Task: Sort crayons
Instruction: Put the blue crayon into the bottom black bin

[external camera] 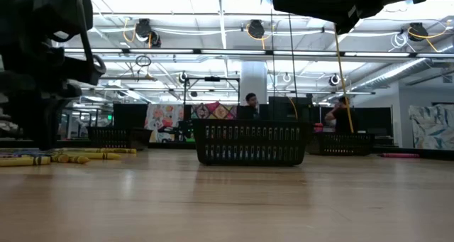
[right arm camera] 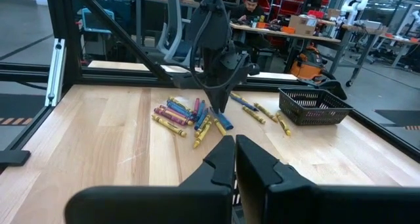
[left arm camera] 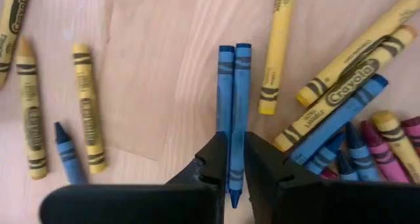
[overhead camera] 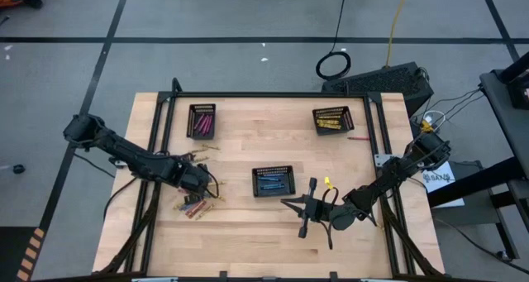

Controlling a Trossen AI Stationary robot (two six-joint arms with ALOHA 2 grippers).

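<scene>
Crayons: we note two blue ones side by side, clamped between the left gripper fingers, above the scattered pile. One may slip sideways on lifting. Right gripper waits, fingers together, holding nothing.

Two matte-black jointed arms, black cabling along them, blunt wedge-shaped black jaws.

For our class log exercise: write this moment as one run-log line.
left hand: closed on two blue crayons, at loose pile | right hand: shut, empty, waiting near centre tray
</scene>
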